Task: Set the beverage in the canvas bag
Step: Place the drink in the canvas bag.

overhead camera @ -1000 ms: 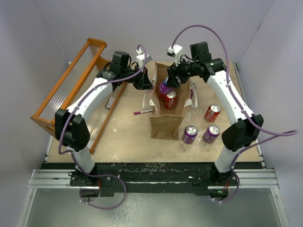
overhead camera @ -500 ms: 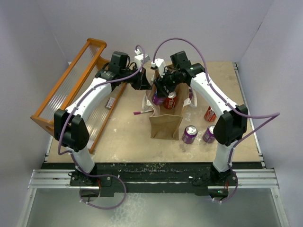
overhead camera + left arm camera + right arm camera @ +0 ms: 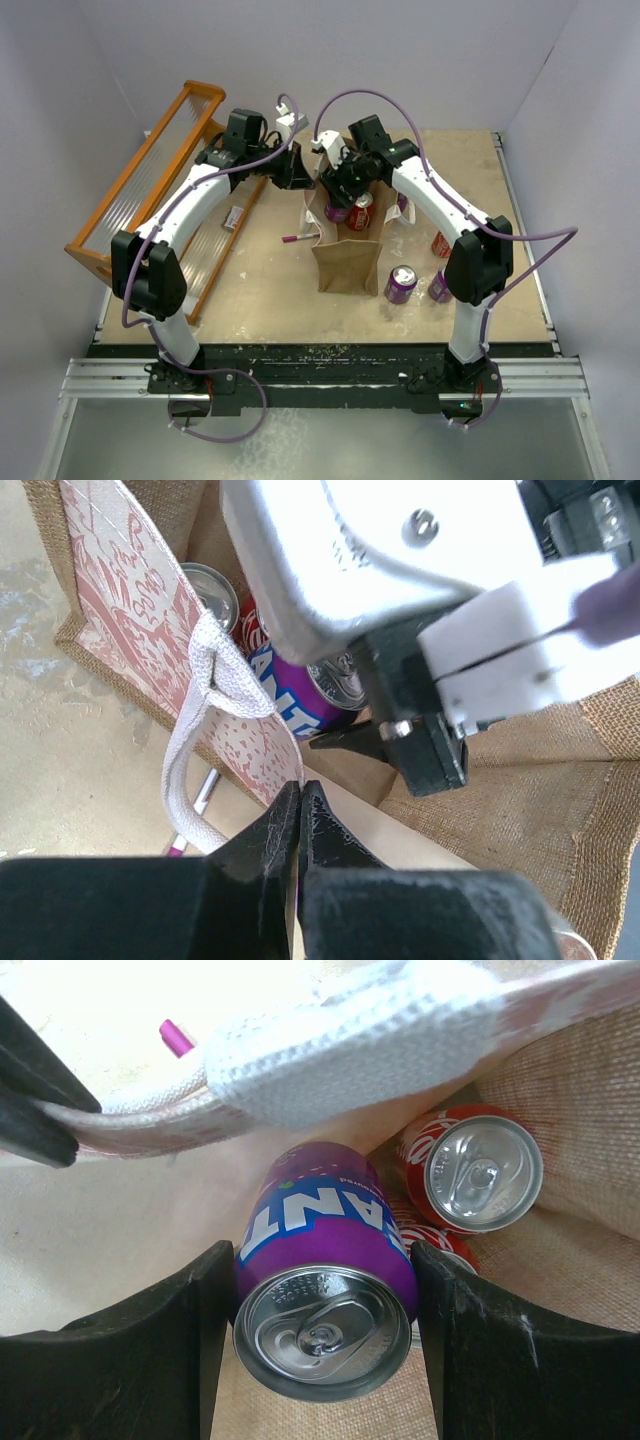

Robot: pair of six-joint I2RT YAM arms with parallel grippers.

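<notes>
The canvas bag (image 3: 348,262) stands upright mid-table with its mouth open. My left gripper (image 3: 300,798) is shut on the bag's left rim, beside a white loop handle (image 3: 188,780); in the top view it (image 3: 300,178) sits at the bag's far left corner. My right gripper (image 3: 320,1265) is shut on a purple Fanta can (image 3: 325,1295), the beverage, gripping its sides. That can (image 3: 337,211) hangs inside the bag's mouth, against the left wall. A red can (image 3: 482,1175) stands inside the bag next to it, and another red can shows below that one.
An orange slatted rack (image 3: 150,190) leans along the table's left side. A purple can (image 3: 401,283) and a red can (image 3: 441,243) stand on the table right of the bag, with one more can partly behind my right arm. A pink-capped pen (image 3: 300,238) lies left of the bag.
My right arm has swung left and down, carrying the purple can from over the middle of the bag's mouth down to its left side. The left gripper has kept its hold on the rim.
</notes>
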